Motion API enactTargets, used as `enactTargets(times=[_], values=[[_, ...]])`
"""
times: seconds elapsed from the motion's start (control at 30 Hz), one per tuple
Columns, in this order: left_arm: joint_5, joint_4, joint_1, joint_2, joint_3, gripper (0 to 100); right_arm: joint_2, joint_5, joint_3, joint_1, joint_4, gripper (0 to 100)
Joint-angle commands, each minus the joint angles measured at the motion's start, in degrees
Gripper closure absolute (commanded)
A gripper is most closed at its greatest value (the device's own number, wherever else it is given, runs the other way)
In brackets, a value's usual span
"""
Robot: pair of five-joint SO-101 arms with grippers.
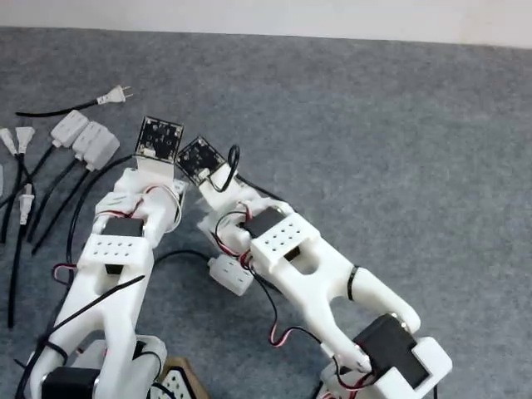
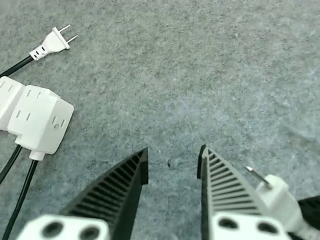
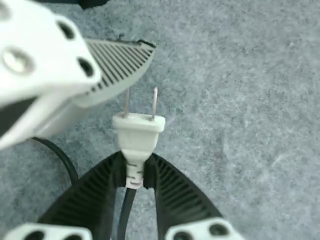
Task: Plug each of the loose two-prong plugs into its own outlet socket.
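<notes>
Right gripper [image 3: 134, 172] up close: clamped tight on the neck of a white plug [image 3: 136, 132], cord trailing back between the fingers, both prongs pointing straight out along the gripper's own line. Left gripper [image 2: 172, 167] sits just beside it, about half open and holding nothing, one finger [image 3: 117, 57] right next to those prongs.

Now the key relation. In the high view three outlet blocks [image 1: 96, 143] lie at about nine o'clock from the right arm's wrist. The left arm stands between and is the nearer of the two. My read is that the held plug needs swinging toward nine, prongs lined up with the slots.

Count: three outlet blocks, side by side, and another below the right arm. One plug is held. One loose plug [image 1: 112, 97] lies at one o'clock from the blocks. Three more plugs [image 1: 25, 137] seem to lie out toward eight and nine, at the edge.
</notes>
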Motion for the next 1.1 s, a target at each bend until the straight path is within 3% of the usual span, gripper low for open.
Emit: enactTargets(times=[0.0, 0.53, 0.8, 1.07], values=[[0.3, -0.9, 0.7, -1.4, 0.0, 80, -7.5, -0.4, -0.4, -2.0, -0.1, 99.1], [2.0, -0.7, -1.1, -1.9, -1.2, 80, -13.7, -0.4, 5.6, -1.8, 1.8, 99.1], [4.7, 5.8, -2.6, -1.6, -12.6, 80, -14.6, -0.5, 15.1, 1.6, -12.2, 99.1], [6.3, 8.8, 4.3, -1.3, -13.7, 80, -15.4, -0.4, 14.9, 2.3, -12.1, 99.1]])
